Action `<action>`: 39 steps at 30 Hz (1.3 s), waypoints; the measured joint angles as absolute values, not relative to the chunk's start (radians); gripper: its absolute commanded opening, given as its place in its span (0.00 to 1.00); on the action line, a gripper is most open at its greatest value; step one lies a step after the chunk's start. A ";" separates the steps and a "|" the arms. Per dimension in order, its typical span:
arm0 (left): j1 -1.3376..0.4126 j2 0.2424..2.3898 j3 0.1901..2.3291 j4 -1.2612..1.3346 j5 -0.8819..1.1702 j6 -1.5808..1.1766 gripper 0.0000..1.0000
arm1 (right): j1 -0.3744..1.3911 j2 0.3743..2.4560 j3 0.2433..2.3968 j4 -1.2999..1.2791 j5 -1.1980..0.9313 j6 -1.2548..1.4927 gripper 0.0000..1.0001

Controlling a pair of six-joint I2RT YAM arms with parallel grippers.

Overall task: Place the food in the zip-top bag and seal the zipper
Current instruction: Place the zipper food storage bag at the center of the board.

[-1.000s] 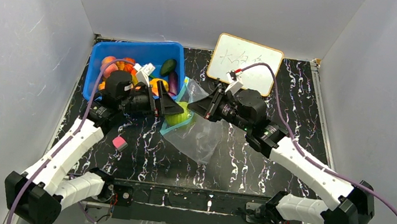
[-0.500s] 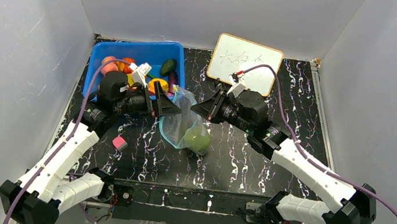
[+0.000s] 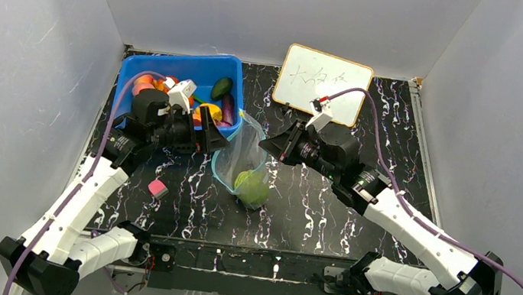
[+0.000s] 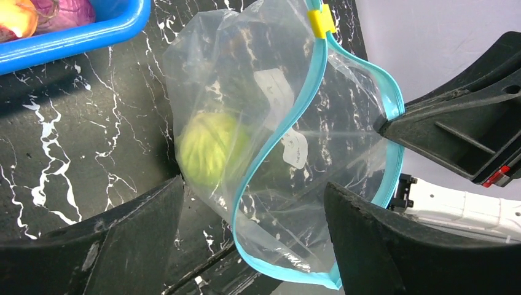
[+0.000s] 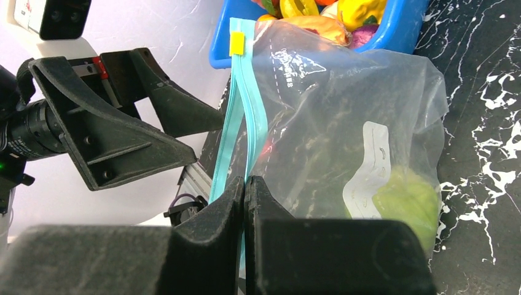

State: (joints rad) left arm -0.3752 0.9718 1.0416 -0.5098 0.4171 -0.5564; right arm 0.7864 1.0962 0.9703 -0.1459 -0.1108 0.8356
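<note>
We are mid-filling: one green fruit (image 3: pixel 253 187) lies low in the bag (image 3: pixel 242 152) at centre frame, and more food (image 3: pixel 222 88) waits in the bin (image 3: pixel 126 74) upper left. Our right gripper (image 5: pixel 244 184) pinches the zipper (image 5: pixel 239 92). Our left gripper (image 4: pixel 253 184), spread and empty, hangs just left of the mouth. Next it should grasp the bag's left rim.

Zipper (image 5: pixel 255 123) end seemingly behind fingers (image 5: pixel 209 233)

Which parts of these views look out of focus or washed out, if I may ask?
Left wrist view: the left gripper is a soft blur, and the green round fruit looks hazy through the wrinkled zip-top bag. Right wrist view: the right gripper, close to the lens, is out of focus. Top external view: even light, nothing washed out.
</note>
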 measured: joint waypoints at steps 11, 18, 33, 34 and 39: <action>-0.376 1.024 0.992 -0.421 0.458 -0.533 0.39 | 0.786 1.094 0.970 -0.162 -0.103 0.836 0.00; -0.375 1.055 0.980 -0.338 0.518 -0.563 0.00 | 0.786 1.081 0.970 -0.191 -0.076 0.830 0.00; -0.437 1.170 0.910 0.178 0.688 -0.899 0.00 | 0.790 0.878 1.068 -0.557 0.312 0.709 0.00; -0.452 1.187 0.910 0.198 0.687 -0.910 0.00 | 0.790 0.856 1.071 -0.557 0.315 0.709 0.00; -0.508 1.246 0.907 0.252 0.664 -0.931 0.03 | 0.790 0.791 1.060 -0.528 0.304 0.721 0.00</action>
